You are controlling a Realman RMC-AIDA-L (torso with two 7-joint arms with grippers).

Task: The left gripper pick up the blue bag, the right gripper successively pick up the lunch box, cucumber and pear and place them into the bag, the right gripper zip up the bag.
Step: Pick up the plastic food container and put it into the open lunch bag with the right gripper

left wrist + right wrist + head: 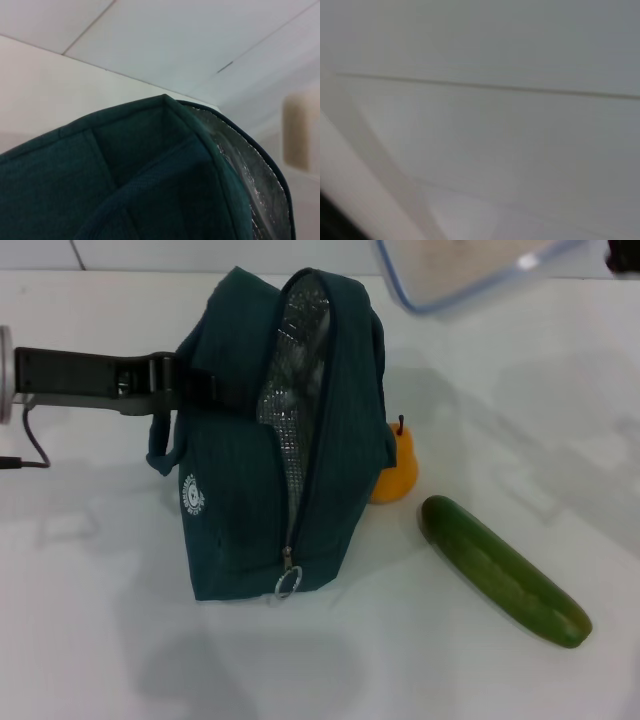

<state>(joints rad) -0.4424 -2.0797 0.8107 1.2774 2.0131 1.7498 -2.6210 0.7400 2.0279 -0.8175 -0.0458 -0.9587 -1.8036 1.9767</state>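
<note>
Teal-blue bag (240, 490) stands unzipped on the table (80, 640), the left claw (175, 380) clamped on its handle. Lunch box (470, 270) hangs above, its right claw unseen, awaiting lowering into the opening; cucumber (505, 570) and pear (395, 470) wait beside.

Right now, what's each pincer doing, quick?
Left pincer: shut on the bag handle.
Right pincer: not in view; lunch box is up in the air.
</note>
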